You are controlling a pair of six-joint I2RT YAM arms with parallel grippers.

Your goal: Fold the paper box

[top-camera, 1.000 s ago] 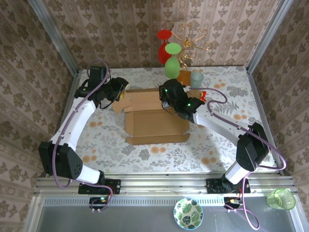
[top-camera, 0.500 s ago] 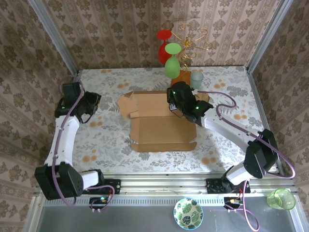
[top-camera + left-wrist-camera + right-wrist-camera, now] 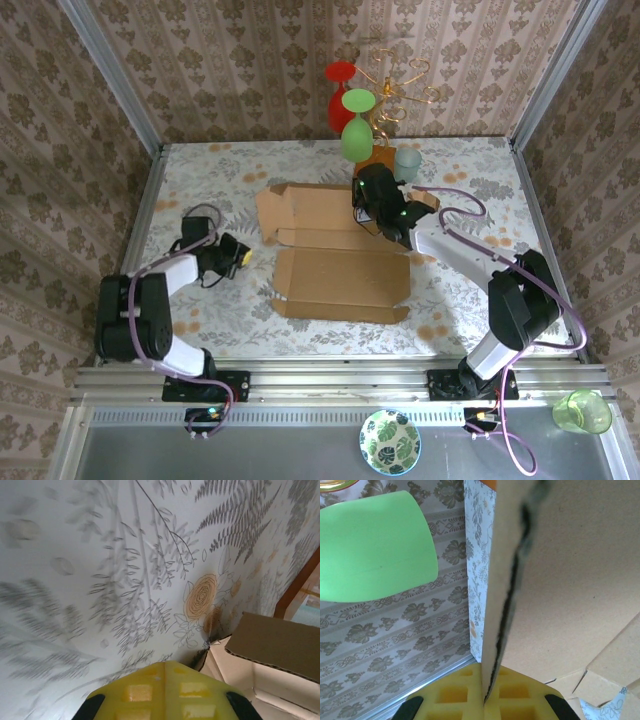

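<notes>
Right, the big change in the last second is on the left of the overhead view. My left claw was up at the rear left corner of the paper box and has now swung back and down to the middle left of the frame. It is closed on nothing, pads together, low over the tabletop. It sits near the box's left edge but clear of it. From the left wrist camera I see that corner at the lower right, with bare floral cloth across the rest of the frame.

My right claw has not let go. It stays clamped on an upright cardboard edge of the box, which runs between the yellow pads in the right wrist view. The green glass and the wallpaper are behind it.

The box itself lies in the centre of the overhead frame. It has spread and slid a little toward the lower right, and now looks more open than it did. Its left flap stands up at an angle, off the cloth.

I read that as the left side released and unfolded, so the fold is still far from done. Only the right side is under my control. I expect I'll need the left claw back on that flap before anything closes up.
</notes>
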